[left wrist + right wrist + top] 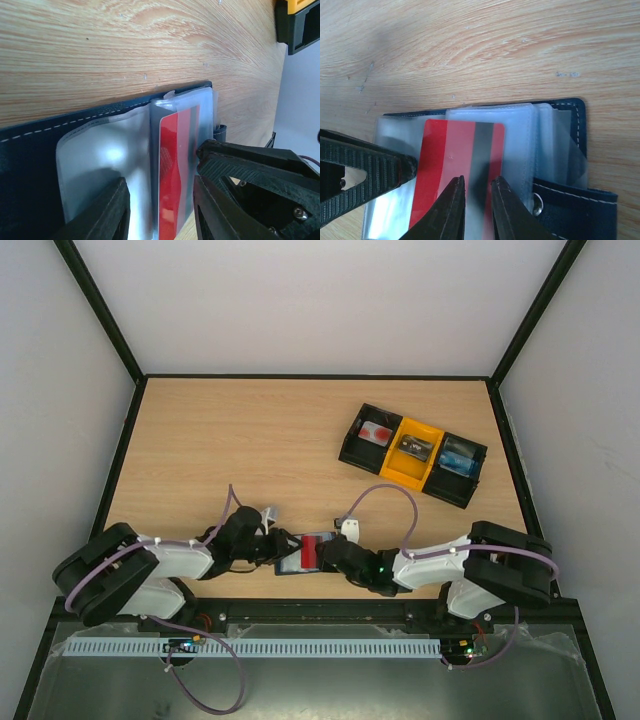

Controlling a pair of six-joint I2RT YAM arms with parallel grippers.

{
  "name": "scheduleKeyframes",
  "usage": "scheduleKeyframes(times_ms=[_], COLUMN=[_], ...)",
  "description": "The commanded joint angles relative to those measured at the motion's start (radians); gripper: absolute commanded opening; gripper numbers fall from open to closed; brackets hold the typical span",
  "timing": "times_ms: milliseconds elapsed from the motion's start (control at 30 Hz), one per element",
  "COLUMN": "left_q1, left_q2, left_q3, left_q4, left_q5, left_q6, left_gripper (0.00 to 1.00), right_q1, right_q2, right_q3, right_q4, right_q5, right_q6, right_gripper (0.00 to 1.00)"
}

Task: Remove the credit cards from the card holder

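Currently: your left gripper (160, 182), at 9 o'clock of the card holder (30, 150), jaws part-open astride its clear sleeves (100, 155), clamping nothing. Card holder lies open at the table's (250, 440) 6 o'clock. Red credit card (435, 150) shows among the sleeves. Your right gripper (477, 192), at 3 o'clock, jaws nearly closed over that card; hold cannot be told.

The fingers of the right gripper (477, 183) are covering the red card (437, 150)'s lower end on the card holder (572, 205), leaving any pinch unreadable. From above, the left arm (150, 568) and right arm (470, 562) are hiding most of the card holder; the contents of the tray (351, 446) beyond it are appearing too small to identify.
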Motion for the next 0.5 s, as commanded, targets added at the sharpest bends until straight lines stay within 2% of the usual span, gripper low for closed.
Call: scheduleKeyframes(times_ms=[0, 300, 467], left_q1=[0.005, 0.002, 0.002], left_q2=[0.033, 0.097, 0.095], left_q3=[-0.009, -0.029, -0.033], left_q4=[0.046, 0.168, 0.174], left_q5=[0.018, 0.050, 0.046], left_q6=[0.012, -0.041, -0.050], left_gripper=[0.38, 0.29, 0.16], right_q1=[0.003, 0.003, 0.003], right_q2=[0.037, 0.063, 0.059], right_q3=[-0.020, -0.069, -0.073], right_q4=[0.001, 0.063, 0.066], right_q5=[-0.001, -0.018, -0.015], right_q6=[0.030, 0.061, 0.060], right_gripper=[0.16, 0.16, 0.16])
